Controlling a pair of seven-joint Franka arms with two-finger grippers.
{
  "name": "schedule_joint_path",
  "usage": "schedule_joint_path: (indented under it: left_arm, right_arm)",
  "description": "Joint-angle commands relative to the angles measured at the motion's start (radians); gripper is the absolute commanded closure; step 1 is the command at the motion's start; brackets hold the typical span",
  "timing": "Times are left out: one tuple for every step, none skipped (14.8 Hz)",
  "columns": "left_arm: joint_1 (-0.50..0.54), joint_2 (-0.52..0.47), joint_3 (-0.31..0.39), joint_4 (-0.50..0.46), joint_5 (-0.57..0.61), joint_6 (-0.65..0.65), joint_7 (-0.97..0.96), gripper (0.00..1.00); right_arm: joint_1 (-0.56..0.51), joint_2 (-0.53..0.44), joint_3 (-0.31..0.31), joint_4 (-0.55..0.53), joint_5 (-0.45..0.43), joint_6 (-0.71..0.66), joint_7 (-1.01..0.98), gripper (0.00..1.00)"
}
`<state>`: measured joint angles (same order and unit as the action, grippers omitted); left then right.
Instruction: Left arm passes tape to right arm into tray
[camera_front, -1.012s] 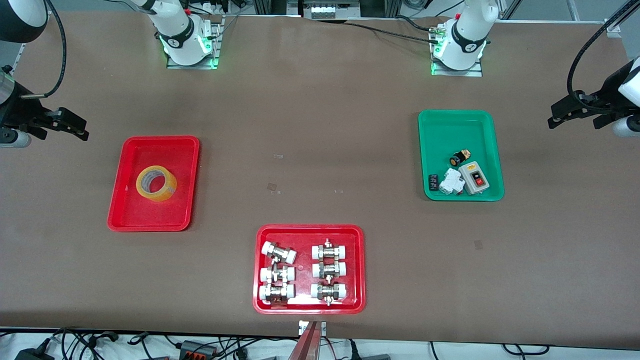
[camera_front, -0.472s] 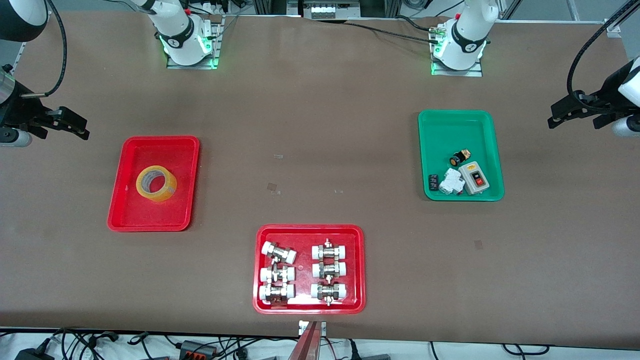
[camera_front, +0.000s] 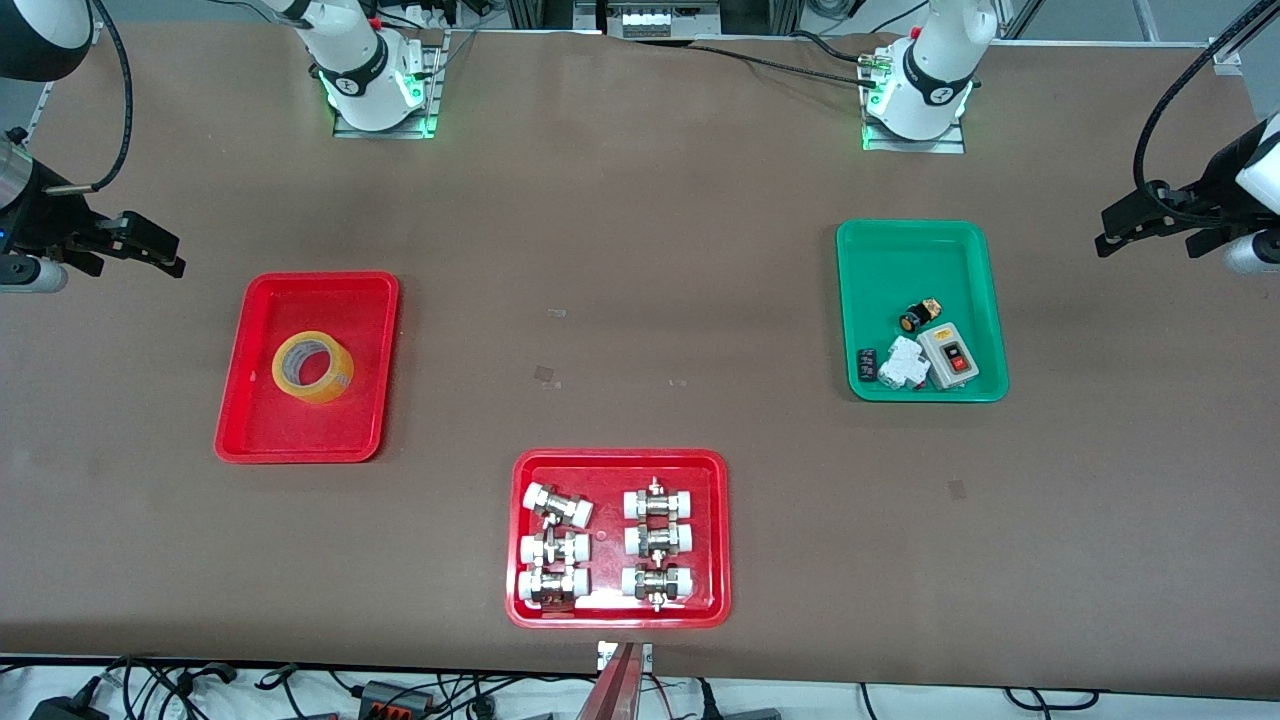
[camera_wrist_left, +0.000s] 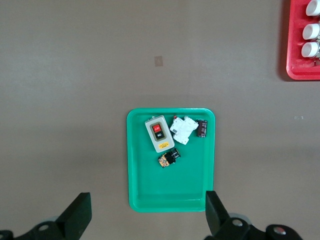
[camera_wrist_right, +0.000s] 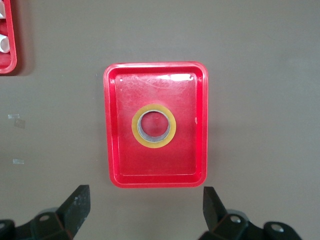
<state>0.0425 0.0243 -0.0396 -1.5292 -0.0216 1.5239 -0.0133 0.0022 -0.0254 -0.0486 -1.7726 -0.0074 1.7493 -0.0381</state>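
Right gripper (camera_front: 150, 250) is drifting slightly toward the tray (camera_front: 255, 420) since a second ago, jaws wide apart, holding nothing. Tape (camera_front: 313, 367) is lying flat at tray centre. Left gripper (camera_front: 1125, 225) is waiting at the green tray's (camera_front: 870, 250) three o'clock, spread wide, empty.

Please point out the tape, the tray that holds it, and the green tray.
tape (camera_front: 313, 367), front view, on its yellow side wall.
tray (camera_front: 300, 445), front view, on its red rim.
green tray (camera_front: 910, 250), front view, on its bare floor.

The small parts (camera_front: 905, 350) in the green tray (camera_front: 960, 240) look too small to identify.
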Motion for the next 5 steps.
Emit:
schedule_joint_path:
  left_arm:
    - [0.007, 0.014, -0.008, 0.029, 0.009, -0.021, 0.003, 0.0]
    - [0.005, 0.014, -0.008, 0.029, 0.009, -0.021, 0.003, 0.0]
    - [0.005, 0.014, -0.008, 0.029, 0.009, -0.021, 0.003, 0.0]
    - [0.005, 0.014, -0.008, 0.029, 0.009, -0.022, 0.003, 0.0]
    - [0.005, 0.014, -0.008, 0.029, 0.009, -0.021, 0.003, 0.0]
  right_arm:
    - [-0.01, -0.021, 0.016, 0.004, 0.01, -0.022, 0.0, 0.0]
    - [-0.01, -0.022, 0.015, 0.004, 0.012, -0.024, 0.0, 0.0]
    - [-0.01, -0.025, 0.013, 0.004, 0.012, -0.025, 0.0, 0.0]
    - [-0.01, -0.027, 0.013, 0.004, 0.013, -0.027, 0.0, 0.0]
    - [-0.01, -0.027, 0.013, 0.002, 0.013, -0.027, 0.0, 0.0]
